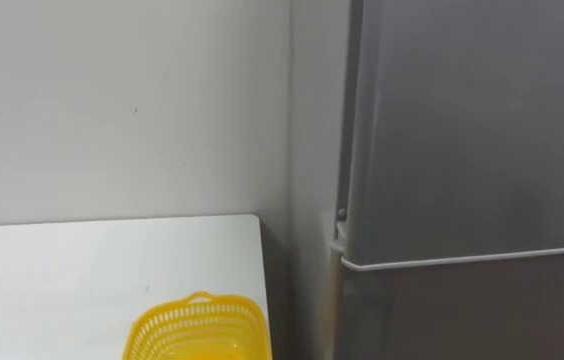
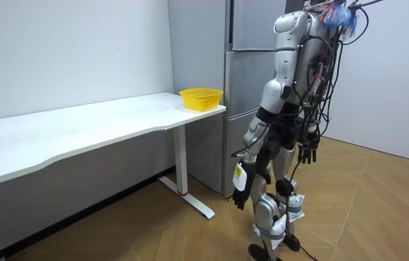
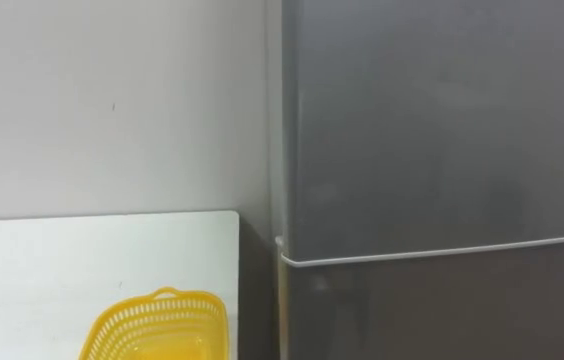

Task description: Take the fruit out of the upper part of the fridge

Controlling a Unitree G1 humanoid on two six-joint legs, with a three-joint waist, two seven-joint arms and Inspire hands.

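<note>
Yellow mesh basket (image 1: 197, 330) at near right corner of white table (image 1: 62, 280) | grey fridge (image 2: 244, 94) just beside table, upper door (image 1: 472, 130) closed above the seam | robot stands facing fridge | left hand (image 2: 239, 196) hangs low, fingers relaxed, empty | right hand (image 2: 307, 154) hangs likewise, empty

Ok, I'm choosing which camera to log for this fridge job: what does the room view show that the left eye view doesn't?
Room view adds: the robot standing before the fridge, its left robot hand and right robot hand hanging low, and the wood floor. Left eye view adds: a close look at the seam between the shut fridge doors. Both share: the fridge, the yellow basket, the white table.
</note>
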